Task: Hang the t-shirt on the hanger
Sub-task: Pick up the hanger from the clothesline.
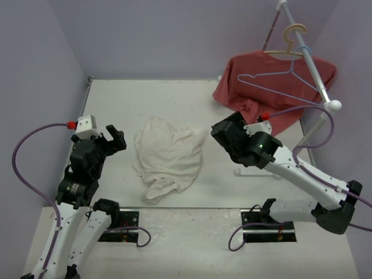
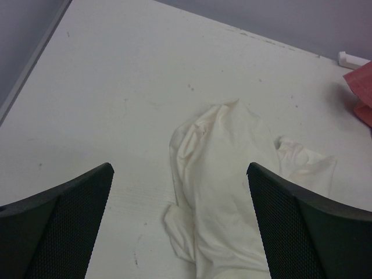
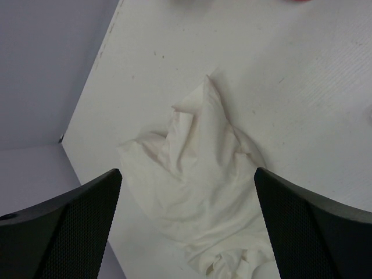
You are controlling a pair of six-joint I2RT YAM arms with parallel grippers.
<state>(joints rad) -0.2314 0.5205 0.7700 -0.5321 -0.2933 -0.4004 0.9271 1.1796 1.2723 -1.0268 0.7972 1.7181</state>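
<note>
Both claws are spread fully wide and hold nothing. The left claw [image 1: 115, 137] and the right claw [image 1: 217, 131] face each other from either side, each wrist tipped down toward the desk [image 1: 116, 99]. The cream t-shirt [image 1: 168, 157] lies crumpled on the desk between them, just ahead of each claw's fingers.

The light-blue wire hanger [image 1: 273, 93] hangs on the white rail [image 1: 318, 81], well beyond and behind the right claw, against a red t-shirt [image 1: 317, 70] on a beige hanger [image 1: 293, 40].

The likely trouble is the heap itself. No neck or hem can be told apart, so a pinch may catch several layers and lift a knot. Taking the thin wire could also drag the red shirt or slip off.
</note>
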